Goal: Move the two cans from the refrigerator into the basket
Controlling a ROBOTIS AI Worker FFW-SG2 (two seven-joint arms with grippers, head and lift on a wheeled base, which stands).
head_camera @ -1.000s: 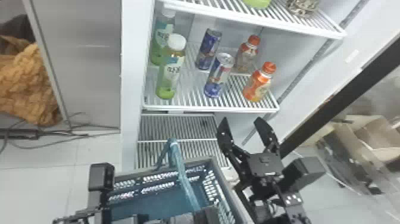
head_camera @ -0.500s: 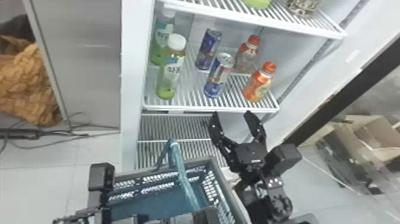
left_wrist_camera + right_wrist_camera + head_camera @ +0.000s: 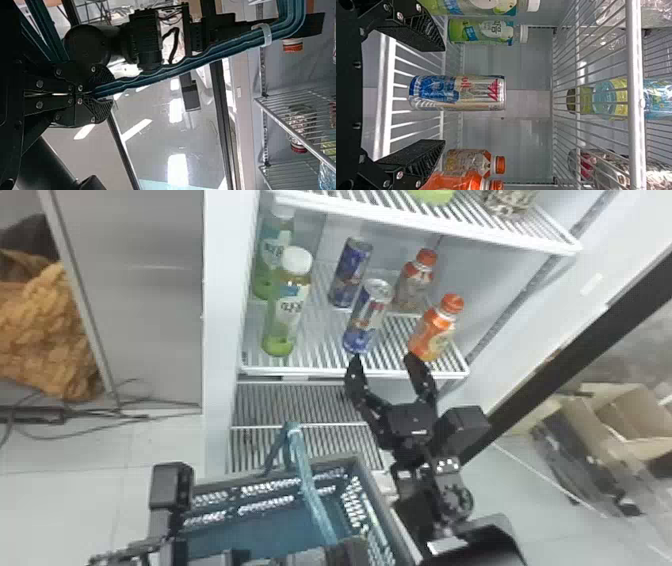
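The refrigerator (image 3: 220,315) is standing open around twelve o'clock in the head view, while the basket (image 3: 250,535) is sitting near seven. The shelf (image 3: 310,371) is carrying the bottles and both cans. At its front edge the right pincer (image 3: 384,359) is hanging open and empty, while the left pincer (image 3: 104,92) is closing tightly on the basket's teal handle (image 3: 311,495); were that hold slipping, the basket could be swinging and a dropped can missing it. The right pincer's one-o'clock finger is lying very near the orange bottle (image 3: 434,335) (the likeliest casualty, I'm thinking), so a sideways drift could be toppling it. The green bottle (image 3: 287,315), at nine o'clock from the front can (image 3: 369,317), is leaving more room. That can is standing upright at eleven o'clock from the pincer, with the rear can (image 3: 351,272) standing beyond it, also at eleven; pushing too deep could be knocking one into the other.
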